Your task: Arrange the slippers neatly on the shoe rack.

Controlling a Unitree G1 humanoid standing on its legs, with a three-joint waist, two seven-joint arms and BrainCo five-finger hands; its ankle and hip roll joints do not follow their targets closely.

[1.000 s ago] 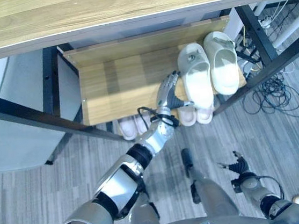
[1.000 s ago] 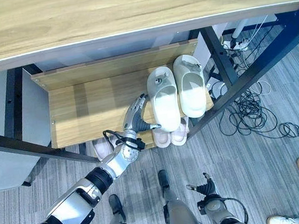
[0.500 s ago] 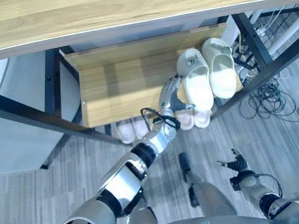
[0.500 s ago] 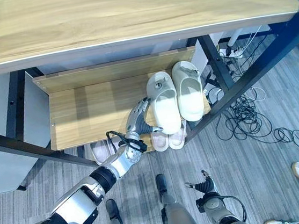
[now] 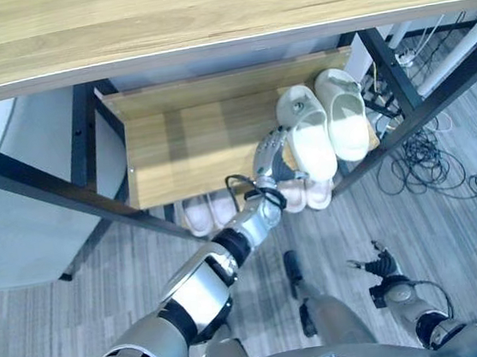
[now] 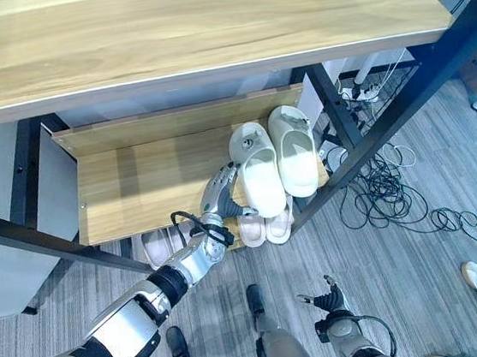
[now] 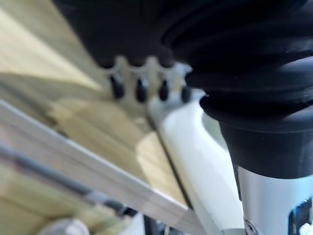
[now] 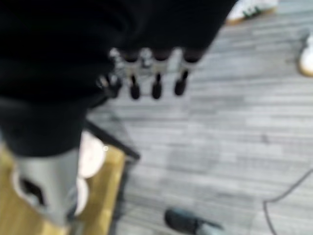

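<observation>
Since the earlier frames the whole scene has slid toward the lower left, so the camera has shifted; the left hand (image 5: 269, 159) keeps its place against the near slipper, which has not moved on the shelf. Going left to right: the wooden shelf (image 5: 183, 142) of the shoe rack lies bare on its left part, under a wooden top board (image 5: 202, 10) and between black frame bars (image 5: 32, 180). Below the shelf's front edge, pale pink slippers (image 5: 198, 213) sit on a lower level, partly hidden. The left hand reaches up to the shelf's front right area, its fingers (image 7: 139, 88) straight and relaxed, laid along the left side of the left white slipper (image 5: 306, 132), curled round nothing. That slipper lies flat on the shelf, toe toward the back, its heel over the front edge. Just beside it on the right, touching or nearly so, lies the right white slipper (image 5: 345, 113), pointing the same way near the shelf's right end. Another pink pair (image 5: 307, 192) shows below them. Further right, cables (image 5: 431, 165) lie tangled on the grey floor. The right hand (image 5: 378, 264) hangs low over the floor, well apart from the rack, fingers (image 8: 156, 88) loosely straight, holding nothing.
</observation>
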